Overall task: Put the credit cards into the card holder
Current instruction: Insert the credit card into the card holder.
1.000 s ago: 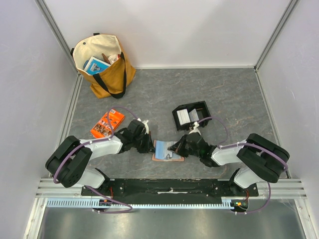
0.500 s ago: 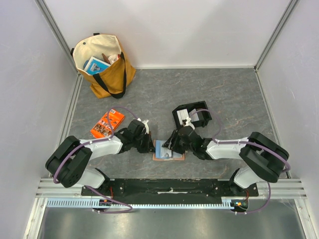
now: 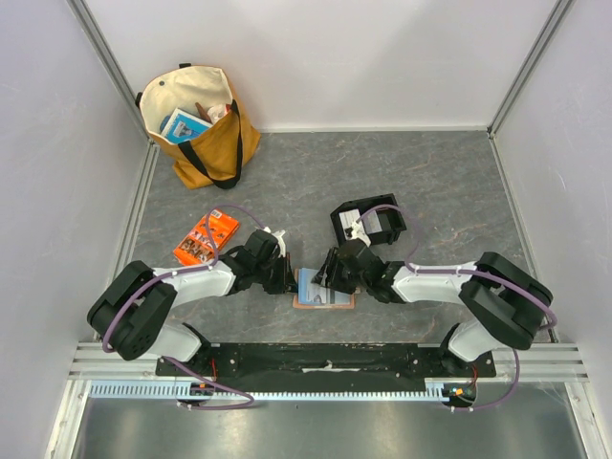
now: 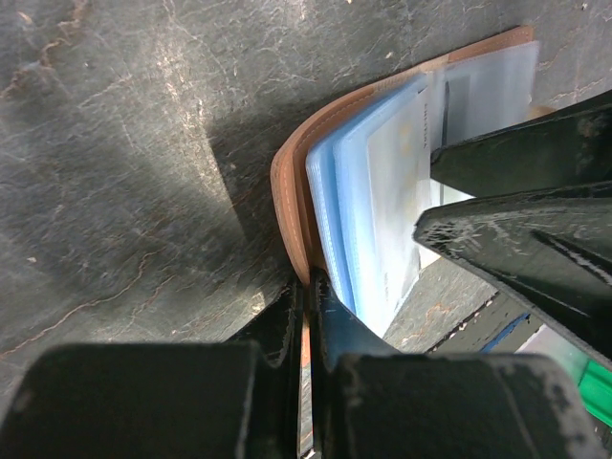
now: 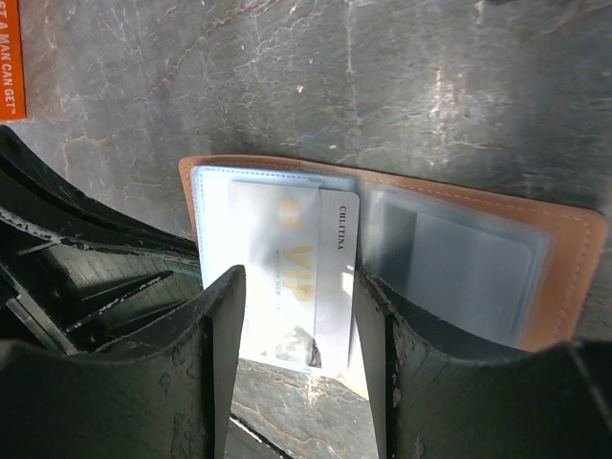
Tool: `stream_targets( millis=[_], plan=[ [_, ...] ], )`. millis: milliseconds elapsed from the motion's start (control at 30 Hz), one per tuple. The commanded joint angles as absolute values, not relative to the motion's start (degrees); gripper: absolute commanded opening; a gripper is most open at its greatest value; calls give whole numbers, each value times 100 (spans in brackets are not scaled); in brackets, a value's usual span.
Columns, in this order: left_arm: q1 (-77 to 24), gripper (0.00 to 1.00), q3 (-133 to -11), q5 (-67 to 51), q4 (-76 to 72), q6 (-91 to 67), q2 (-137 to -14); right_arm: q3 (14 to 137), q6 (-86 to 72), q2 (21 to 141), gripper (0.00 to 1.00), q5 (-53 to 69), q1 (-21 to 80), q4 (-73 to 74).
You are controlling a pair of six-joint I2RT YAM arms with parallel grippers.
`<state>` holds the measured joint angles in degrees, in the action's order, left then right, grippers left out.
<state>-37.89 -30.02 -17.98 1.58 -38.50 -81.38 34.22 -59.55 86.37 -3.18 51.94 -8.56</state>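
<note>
Sliding in over the card holder (image 3: 320, 295), the right gripper (image 3: 330, 273) springs apart from shut, and from above that reads as a release. Left wrist now: the left gripper (image 4: 306, 316) is clamped on the holder's tan cover edge, pinning it open. Right wrist: a credit card (image 5: 292, 277) sits partway in the blue slot, between the spread jaws, probably needing a push home.

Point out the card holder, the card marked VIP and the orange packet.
card holder (image 5: 574, 258), right wrist view, on its brown leather right edge.
card marked VIP (image 5: 298, 263), right wrist view, on the gold lettering.
orange packet (image 3: 206, 239), top view, on its middle.
</note>
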Motion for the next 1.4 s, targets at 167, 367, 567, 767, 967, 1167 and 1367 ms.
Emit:
stream_targets(
  millis=[167,367,567,767,967,1167,1367],
  plan=[
    [-3814,2,-2918,-1468,475,-3727,-8288,3630,-5713,9000,50,158,5405,-1292],
    [-3814,2,-2935,-1459,483,-3727,-8279,3647,-5660,8789,35,35,5423,-1301],
    [-3823,2,-2936,-1459,483,-3727,-8271,3560,-5669,8613,25,35,5423,-1450],
    [-3814,2,-2953,-1459,492,-3718,-8271,3621,-5634,8683,27,202,5423,-1582],
    [-3814,2,-2953,-1459,536,-3709,-8227,3761,-5433,8421,37,-508,5405,-855],
    [-3823,2,-2935,-1441,580,-3700,-8095,4314,-4703,8007,51,-1036,5335,156],
    [-3815,2,-2962,-1441,633,-3709,-7990,4842,-4175,7682,63,-1380,5072,711]
  ],
)
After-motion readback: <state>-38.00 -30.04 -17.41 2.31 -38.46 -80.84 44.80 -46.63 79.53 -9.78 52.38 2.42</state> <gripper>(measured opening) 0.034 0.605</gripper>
